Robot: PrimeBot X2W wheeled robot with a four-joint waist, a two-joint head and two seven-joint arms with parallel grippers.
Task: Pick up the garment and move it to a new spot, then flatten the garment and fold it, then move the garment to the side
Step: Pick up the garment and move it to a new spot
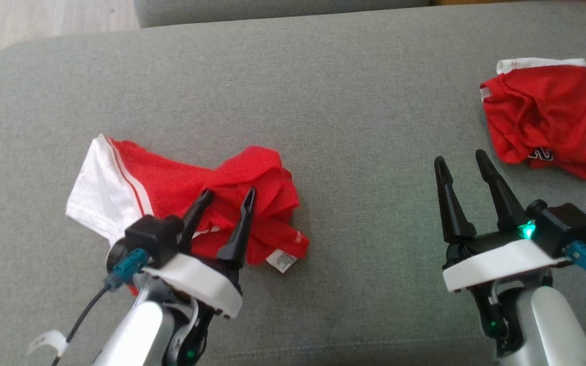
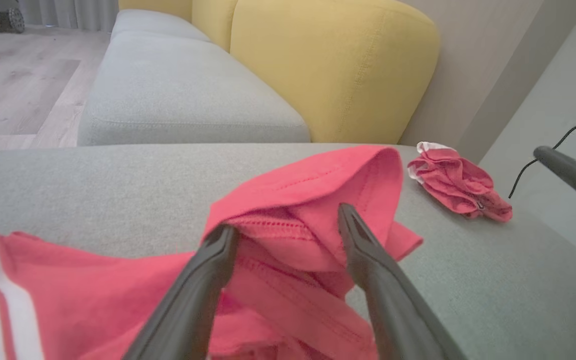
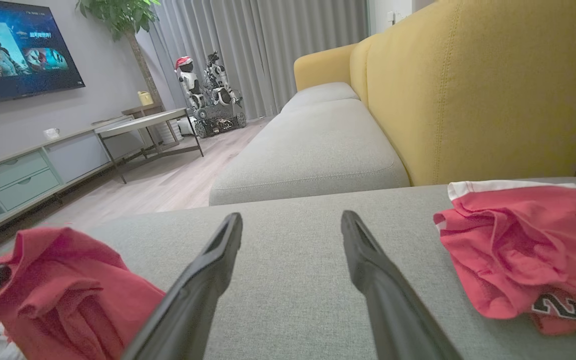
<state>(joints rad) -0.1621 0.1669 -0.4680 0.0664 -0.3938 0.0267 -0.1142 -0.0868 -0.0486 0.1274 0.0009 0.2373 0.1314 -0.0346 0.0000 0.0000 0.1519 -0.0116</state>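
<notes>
The garment (image 1: 160, 178), red mesh with a white striped sleeve, lies crumpled on the left of the grey cushion (image 1: 364, 101). A white label shows at its near right corner. My left gripper (image 1: 228, 192) hovers over its bunched middle, open, with a raised red fold (image 2: 318, 185) standing between the spread fingers but not pinched. My right gripper (image 1: 460, 156) is open over bare cushion at the right, empty, as the right wrist view shows (image 3: 292, 216). In that view the garment (image 3: 58, 280) sits at the lower left.
A second red garment (image 1: 542, 112) with white trim and a number patch lies rumpled at the far right (image 3: 513, 240). Beyond the cushion's far edge are another grey seat (image 2: 183, 95) and a yellow sofa back (image 2: 338, 65). Wood floor (image 1: 44, 20) lies past the far left corner.
</notes>
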